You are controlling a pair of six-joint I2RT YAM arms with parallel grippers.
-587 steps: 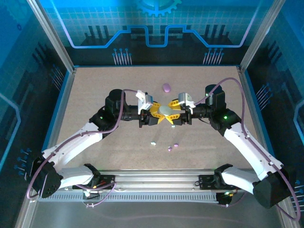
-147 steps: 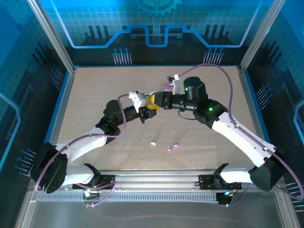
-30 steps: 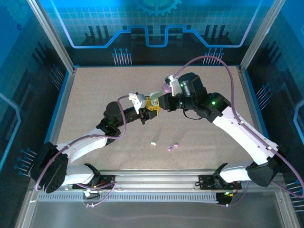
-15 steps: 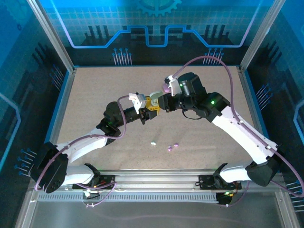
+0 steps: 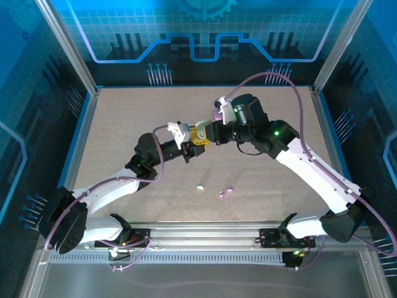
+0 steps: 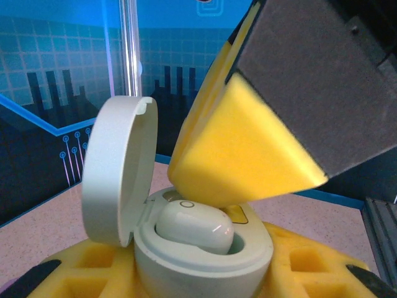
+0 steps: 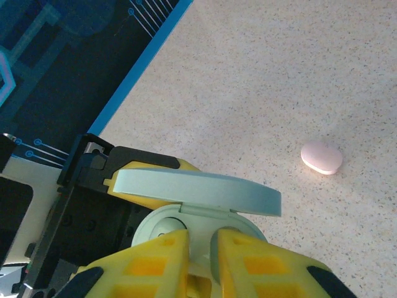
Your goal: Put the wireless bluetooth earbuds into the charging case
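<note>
The charging case [image 6: 205,254] is pinched between the yellow pads of the left tool [image 5: 196,140], near the middle of the top view. Its lid [image 6: 118,167] is swung open and stands upright at the left of the left wrist view. One cream earbud [image 6: 193,226] is seen lying in the case's well, and it appears to stand proud of the rim rather than sunk flush. The fingers of the right tool [image 7: 200,248] stand a little apart, just above the open case, and nothing can be made out between them. A closed pink case [image 7: 321,156] lies on the counter [image 7: 260,74] at the right of the right wrist view. Three loose earbuds [image 5: 221,194] are scattered in the lower middle of the top view, well apart from the case.

The earbuds are judged very light, hard and glossy, so they are likely to slip or pop out of a pinch. They are best taken across the broad rounded flanks with a gentle squeeze. The hinged lid looks thin and should be spared any sideways push.
</note>
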